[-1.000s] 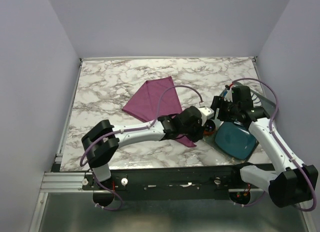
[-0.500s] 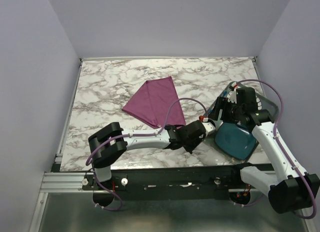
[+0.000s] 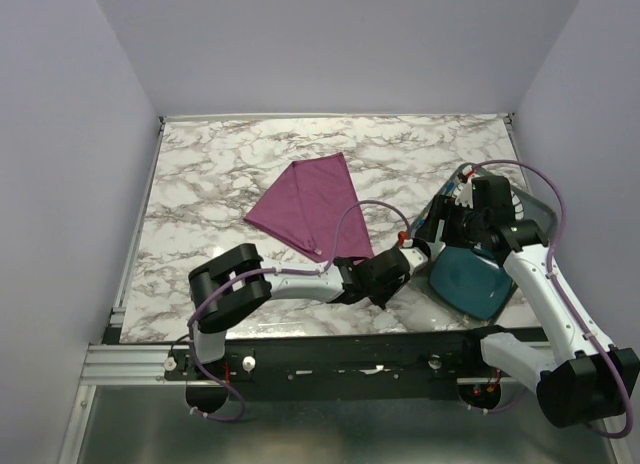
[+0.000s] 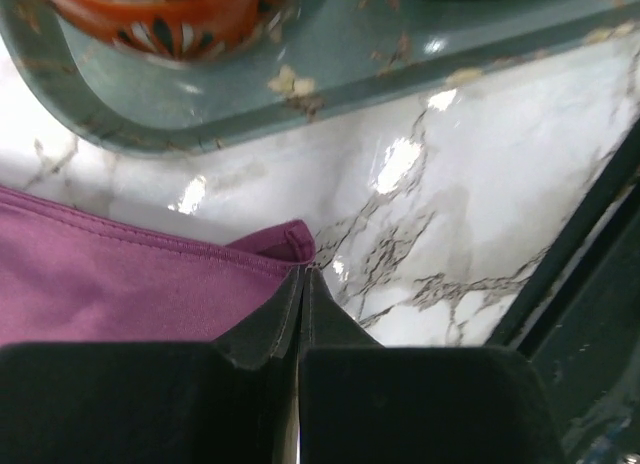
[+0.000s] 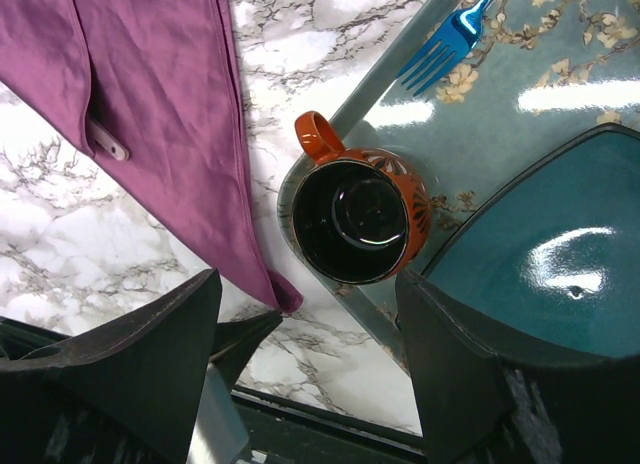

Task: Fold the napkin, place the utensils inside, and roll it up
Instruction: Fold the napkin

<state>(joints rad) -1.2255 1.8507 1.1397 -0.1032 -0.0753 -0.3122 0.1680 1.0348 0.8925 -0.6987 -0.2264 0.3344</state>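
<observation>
Seemingly folded already, the napkin (image 3: pixel 310 202) had its corner approached by the closed left gripper (image 4: pixel 303 276); the right gripper (image 5: pixel 308 294) gaped empty; rolling remained.

A marble-patterned table (image 3: pixel 230 174), white with grey veins, is filling the middle of the top view. Pale lavender walls (image 3: pixel 330 44) are closing it in at nine, twelve and three o'clock. An aluminium rail (image 3: pixel 120 362) is running along its six o'clock edge, above a dull metal floor (image 3: pixel 130 424). Light is glinting off the glossy tabletop.
</observation>
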